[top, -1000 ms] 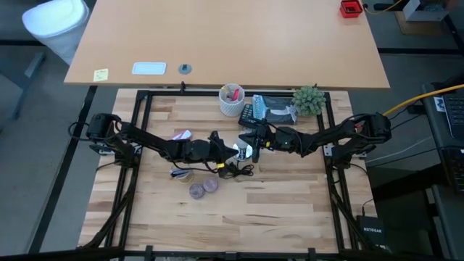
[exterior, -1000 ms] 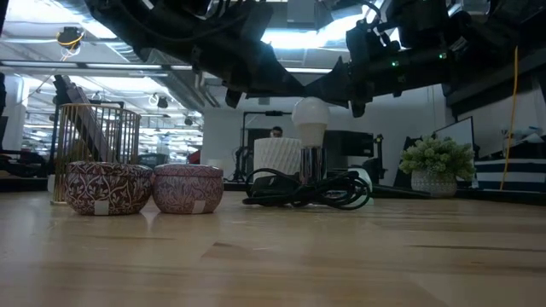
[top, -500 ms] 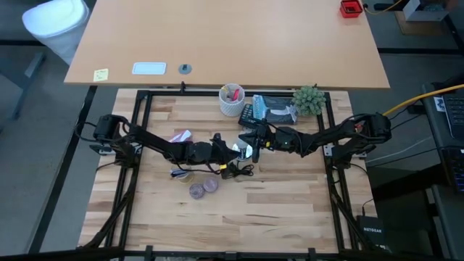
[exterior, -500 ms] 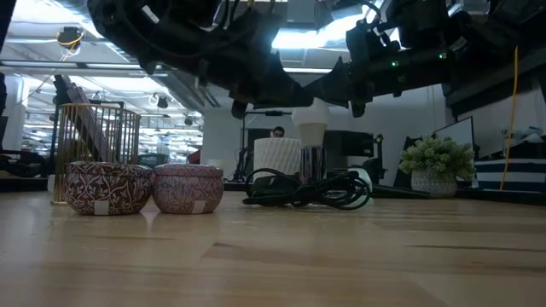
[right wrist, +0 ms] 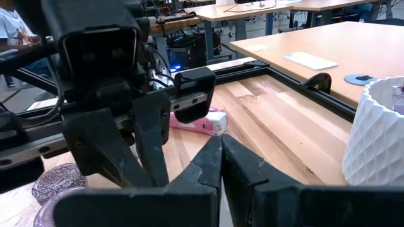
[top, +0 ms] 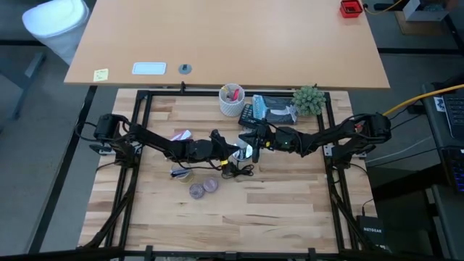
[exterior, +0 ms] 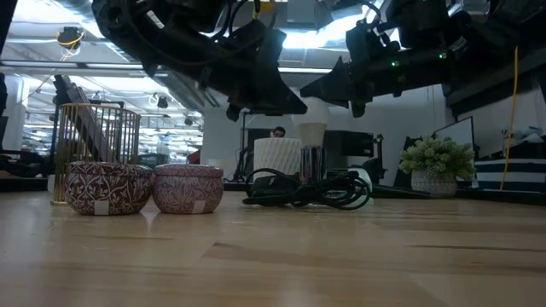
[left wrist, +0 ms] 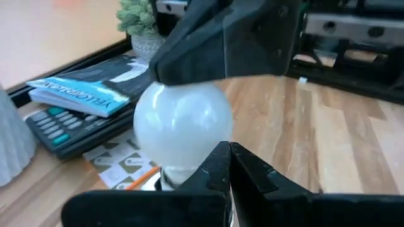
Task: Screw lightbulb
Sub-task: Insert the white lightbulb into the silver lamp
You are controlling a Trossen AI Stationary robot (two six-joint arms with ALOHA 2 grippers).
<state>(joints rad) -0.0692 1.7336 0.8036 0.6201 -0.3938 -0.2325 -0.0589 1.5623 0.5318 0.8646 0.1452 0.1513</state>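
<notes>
1. Foreground, low view: the wooden table (exterior: 281,256) fills the lower half of the frame. Two purple patterned tins (exterior: 141,188) sit side by side at the left, just in front of a gold wire holder (exterior: 94,141); they appear to play no part in the task.
2. Centre of the low view: a coiled black cable (exterior: 307,189) lies around a silvery socket (exterior: 311,164). The lightbulb (exterior: 312,119) stands upright in that socket, base down, which is the orientation needed for threading.
3. Above the bulb, upper centre: the left gripper (left wrist: 228,165) has its jaws fully closed and grasps nothing. Its tips sit just beside the bulb's lower curve in the left wrist view; whether they touch it cannot be told.
4. The right gripper (top: 255,140) approaches from the right of the high view, jaws also closed and empty, close to the top of the bulb. Judgement: with both tips pressed shut against opposite sides, the arms may be turning or steadying the bulb by contact rather than by pinching.
5. Background: a white patterned cup (exterior: 277,157), a potted plant (exterior: 437,162) at right, and a calculator (left wrist: 69,132) under a book (left wrist: 88,93).
</notes>
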